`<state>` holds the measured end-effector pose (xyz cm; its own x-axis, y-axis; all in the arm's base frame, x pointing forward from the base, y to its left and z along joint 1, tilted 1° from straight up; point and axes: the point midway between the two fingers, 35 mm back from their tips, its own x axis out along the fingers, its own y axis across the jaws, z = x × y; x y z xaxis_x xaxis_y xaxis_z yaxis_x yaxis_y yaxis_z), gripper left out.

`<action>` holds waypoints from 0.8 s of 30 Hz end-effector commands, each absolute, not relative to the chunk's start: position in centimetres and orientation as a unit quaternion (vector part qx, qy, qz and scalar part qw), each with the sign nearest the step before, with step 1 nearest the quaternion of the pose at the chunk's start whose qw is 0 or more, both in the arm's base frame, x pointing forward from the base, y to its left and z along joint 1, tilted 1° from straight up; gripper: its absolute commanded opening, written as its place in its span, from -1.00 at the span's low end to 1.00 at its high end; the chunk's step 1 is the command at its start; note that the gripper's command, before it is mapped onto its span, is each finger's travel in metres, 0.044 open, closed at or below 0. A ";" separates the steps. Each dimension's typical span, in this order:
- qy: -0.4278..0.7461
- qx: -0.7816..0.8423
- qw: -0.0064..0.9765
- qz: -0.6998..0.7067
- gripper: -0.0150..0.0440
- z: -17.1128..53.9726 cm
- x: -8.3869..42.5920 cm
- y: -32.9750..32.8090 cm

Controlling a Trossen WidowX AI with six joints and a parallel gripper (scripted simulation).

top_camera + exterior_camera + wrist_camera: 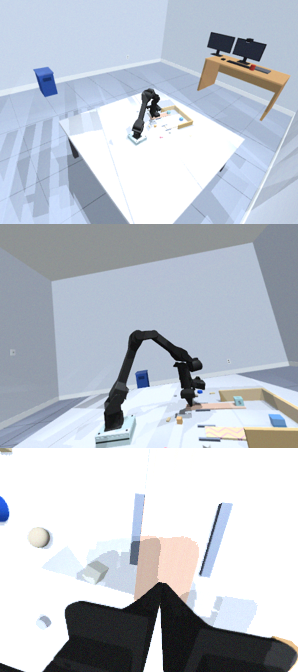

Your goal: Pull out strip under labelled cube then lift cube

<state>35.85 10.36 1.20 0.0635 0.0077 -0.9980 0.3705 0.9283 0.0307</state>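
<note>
The labelled teal cube (169,112) (238,401) shows a dark S-like mark and sits on the pink strip (214,406) (175,558), near its far end inside the wooden frame. The strip's near end sticks out towards the arm, past the dark rails. My gripper (190,405) (161,586) is shut, with its tips meeting over the strip's near end, at or very close to its surface. Nothing shows between the fingers. A second strip (225,433), yellow with a zigzag pattern, lies nearer the exterior camera side. The cube is outside the wrist view.
The wooden frame (184,115) (271,436) also holds a blue block (181,119) (277,420). Low rails (137,523) (216,543) stand beside the pink strip. An orange cube (154,126) (179,420), a beige ball (39,537) and a grey block (96,572) lie nearby.
</note>
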 end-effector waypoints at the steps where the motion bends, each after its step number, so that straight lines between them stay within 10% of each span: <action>1: 0.679 0.138 0.709 -0.126 -0.49 0.6 34.9 10.8; 24: 0.681 0.138 0.708 -0.126 -0.49 0.4 31.5 12.2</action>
